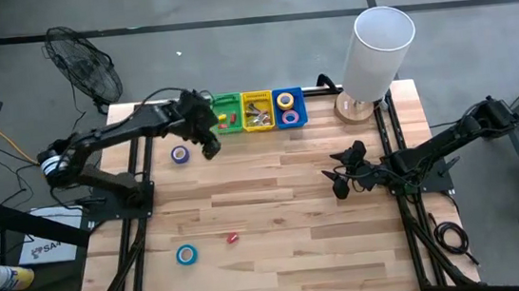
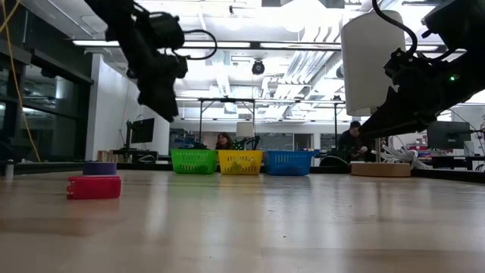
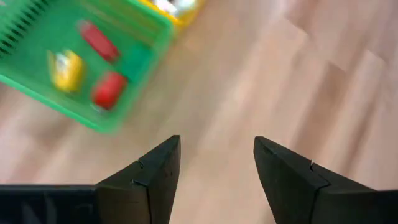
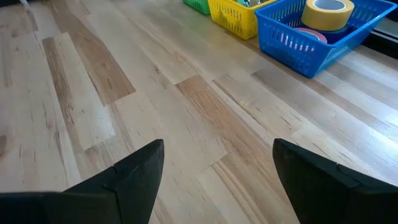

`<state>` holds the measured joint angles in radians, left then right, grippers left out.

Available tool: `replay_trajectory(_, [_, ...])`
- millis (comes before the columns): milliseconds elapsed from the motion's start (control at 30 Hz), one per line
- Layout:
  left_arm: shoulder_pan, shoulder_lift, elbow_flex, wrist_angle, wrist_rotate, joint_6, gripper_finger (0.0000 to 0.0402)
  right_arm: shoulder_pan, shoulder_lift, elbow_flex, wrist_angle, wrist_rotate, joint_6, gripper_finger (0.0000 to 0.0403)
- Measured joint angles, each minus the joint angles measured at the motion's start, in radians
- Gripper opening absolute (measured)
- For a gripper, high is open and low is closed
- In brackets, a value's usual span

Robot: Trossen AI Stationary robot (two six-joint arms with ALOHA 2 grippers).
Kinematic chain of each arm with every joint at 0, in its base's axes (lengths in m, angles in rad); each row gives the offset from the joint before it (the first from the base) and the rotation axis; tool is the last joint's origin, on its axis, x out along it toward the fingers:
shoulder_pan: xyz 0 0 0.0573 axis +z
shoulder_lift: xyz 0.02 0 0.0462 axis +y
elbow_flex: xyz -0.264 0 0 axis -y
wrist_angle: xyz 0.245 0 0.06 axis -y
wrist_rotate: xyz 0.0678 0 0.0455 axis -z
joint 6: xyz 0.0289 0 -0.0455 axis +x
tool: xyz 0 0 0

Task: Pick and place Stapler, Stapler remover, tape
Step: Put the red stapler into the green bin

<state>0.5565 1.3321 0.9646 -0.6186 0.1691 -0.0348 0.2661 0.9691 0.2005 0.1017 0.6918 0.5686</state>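
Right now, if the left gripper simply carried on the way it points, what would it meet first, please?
Probably bare table: the left gripper, open and empty, points at wood just beside the green basket, which lies off to one side. Depth is uncertain.

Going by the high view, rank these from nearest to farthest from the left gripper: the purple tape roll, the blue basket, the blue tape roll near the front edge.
From the left gripper, jaws open and empty, beside the green basket:
1. Purple tape roll, just to its left side on the table.
2. Blue basket, farther along the back row, to the right.
3. Blue tape roll, far across the table near the front edge.
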Motion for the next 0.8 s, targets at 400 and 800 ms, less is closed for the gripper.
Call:
replay_trajectory(400, [-0.439,-0.046,0.000,-0.198,-0.155,-0.318,0.0201,0.000,0.000,0.000,-0.002,-0.003,0.008,0.0291])
replay_trajectory(800, [-0.871,-0.041,0.000,-0.193,-0.346,-0.687,0.0202,0.000,0.000,0.000,-0.001,-0.007,0.008,0.0291])
